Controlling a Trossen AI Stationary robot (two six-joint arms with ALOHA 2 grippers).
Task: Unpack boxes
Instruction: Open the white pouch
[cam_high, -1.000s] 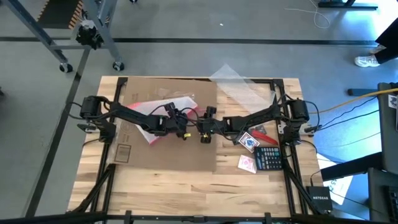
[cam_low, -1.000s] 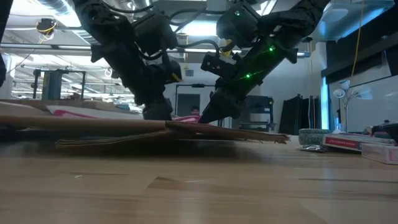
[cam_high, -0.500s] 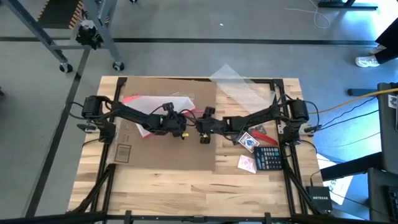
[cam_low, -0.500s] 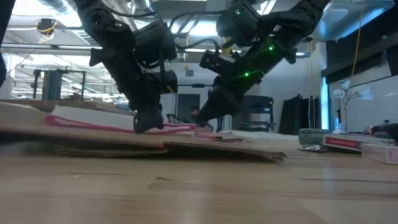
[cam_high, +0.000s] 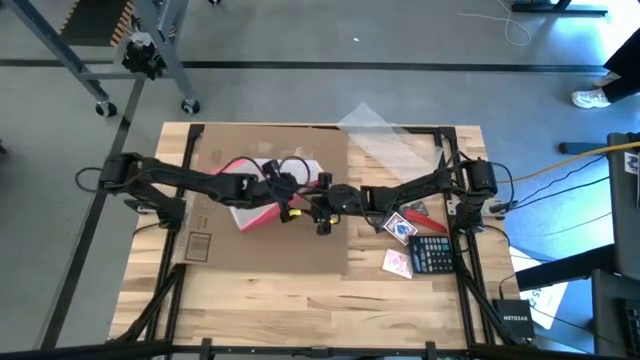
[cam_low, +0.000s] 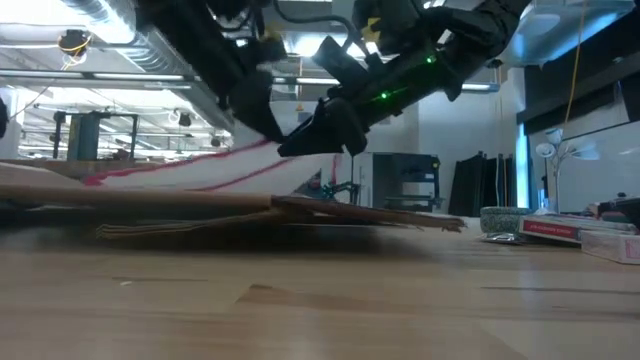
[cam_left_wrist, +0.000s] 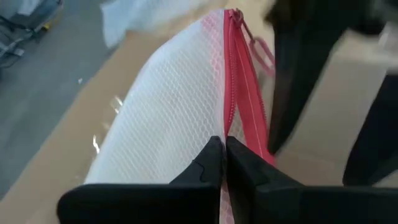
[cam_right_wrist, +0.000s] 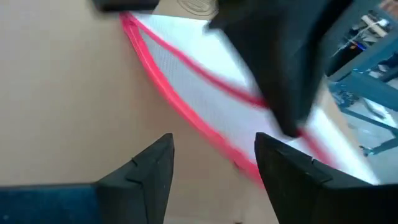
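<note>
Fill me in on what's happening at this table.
The left tool is shut on the pink zip edge of a mesh pouch, lifting that end off the flattened cardboard box. The right tool hangs open beside it, holding nothing. A calculator and card packs lie to the right.

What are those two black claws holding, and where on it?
The left gripper pinches the white mesh pouch by its pink-red zip edge. The right gripper is open, holding nothing.
</note>
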